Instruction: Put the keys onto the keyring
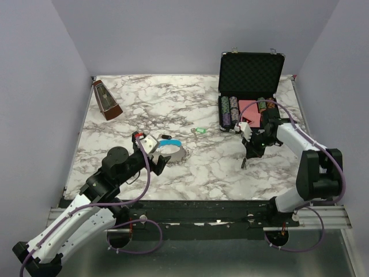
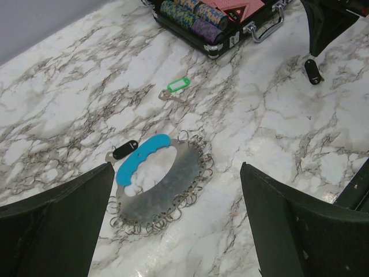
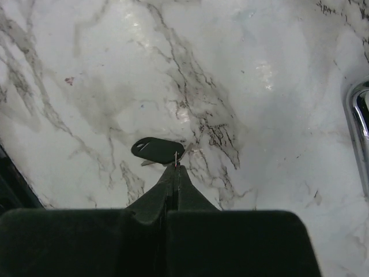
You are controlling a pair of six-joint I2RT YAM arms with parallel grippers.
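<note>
Black-headed key (image 3: 157, 149), light, likely slippery, dangles by thin metal from the clenched right tool (image 3: 174, 168); its plastic head looks the surer hold. Left tool (image 2: 177, 173) gapes above the keyring (image 2: 167, 190)

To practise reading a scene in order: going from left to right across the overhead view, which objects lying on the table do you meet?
Wooden metronome → keyring → green-tagged key → open poker chip case.
</note>
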